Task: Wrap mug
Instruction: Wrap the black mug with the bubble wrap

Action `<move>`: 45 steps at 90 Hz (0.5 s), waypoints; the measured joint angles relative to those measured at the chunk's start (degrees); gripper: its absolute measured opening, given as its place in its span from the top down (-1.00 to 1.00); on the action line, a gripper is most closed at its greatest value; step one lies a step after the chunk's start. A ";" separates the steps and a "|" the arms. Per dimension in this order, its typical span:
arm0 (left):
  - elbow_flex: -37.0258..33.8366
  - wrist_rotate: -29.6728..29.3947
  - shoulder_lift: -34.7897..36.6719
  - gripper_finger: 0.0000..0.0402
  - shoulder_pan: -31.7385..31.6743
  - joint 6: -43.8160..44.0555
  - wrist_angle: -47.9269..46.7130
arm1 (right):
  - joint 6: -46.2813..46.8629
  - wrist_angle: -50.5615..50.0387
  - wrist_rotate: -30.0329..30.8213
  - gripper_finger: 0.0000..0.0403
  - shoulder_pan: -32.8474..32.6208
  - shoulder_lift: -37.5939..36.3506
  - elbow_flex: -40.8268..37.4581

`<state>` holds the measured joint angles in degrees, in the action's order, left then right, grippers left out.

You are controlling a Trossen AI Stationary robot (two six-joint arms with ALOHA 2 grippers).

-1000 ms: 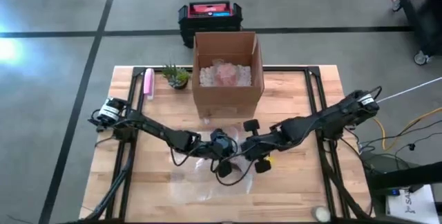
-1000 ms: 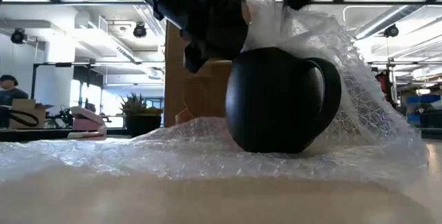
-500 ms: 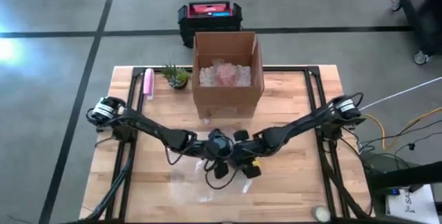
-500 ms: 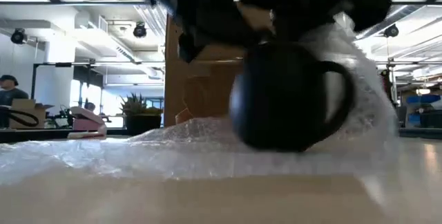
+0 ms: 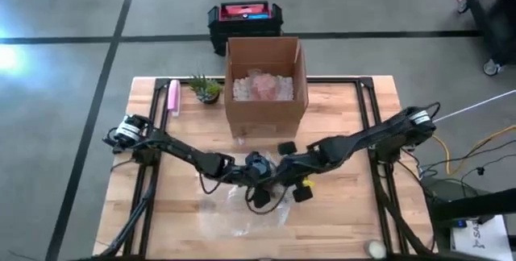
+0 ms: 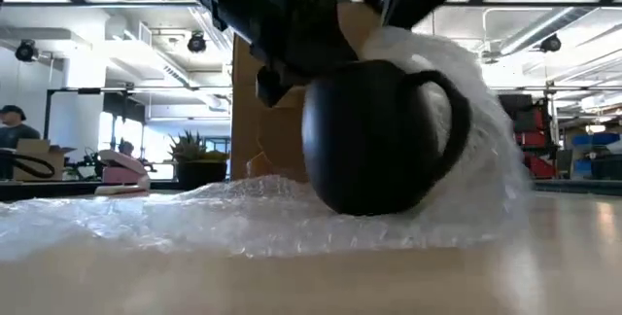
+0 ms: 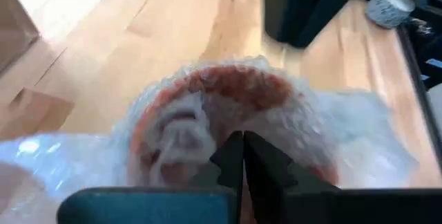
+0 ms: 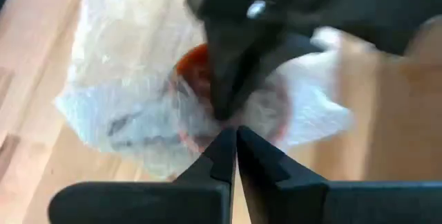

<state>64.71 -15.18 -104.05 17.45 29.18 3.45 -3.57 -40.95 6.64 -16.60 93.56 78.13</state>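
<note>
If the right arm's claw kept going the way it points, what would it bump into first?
Probably the bubble wrap draped over the mug. The right gripper, jaws shut, points straight at that wrapped rim, with the left gripper close by. How far apart they are is hard to judge.

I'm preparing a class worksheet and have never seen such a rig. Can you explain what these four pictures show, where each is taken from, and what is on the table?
Two dark robot arms work at a wooden table. One picture looks straight down, one sits at table height, and two look out from each arm's wrist. In the middle, a dark mug rests on a sheet of bubble wrap, part of it pulled up over the mug. The left gripper and right gripper meet above the mug; both sets of jaws look closed, apparently pinching the wrap. Behind stand an open cardboard box, a small plant and a pink object.
</note>
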 joint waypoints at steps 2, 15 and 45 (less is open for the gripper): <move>0.04 0.01 -0.01 1.00 0.01 0.07 -0.08 | -0.01 0.24 1.07 1.00 0.20 -0.02 -0.19; 0.26 0.22 0.00 1.00 0.13 0.07 0.24 | -0.05 3.13 2.00 1.00 2.14 0.17 -1.82; 0.10 0.46 0.19 1.00 0.26 -0.19 0.09 | 0.53 7.31 -2.08 1.00 2.08 7.42 -4.15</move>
<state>64.82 -14.72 -103.86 17.72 28.99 3.54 -3.04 -33.63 4.56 -14.52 100.97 73.97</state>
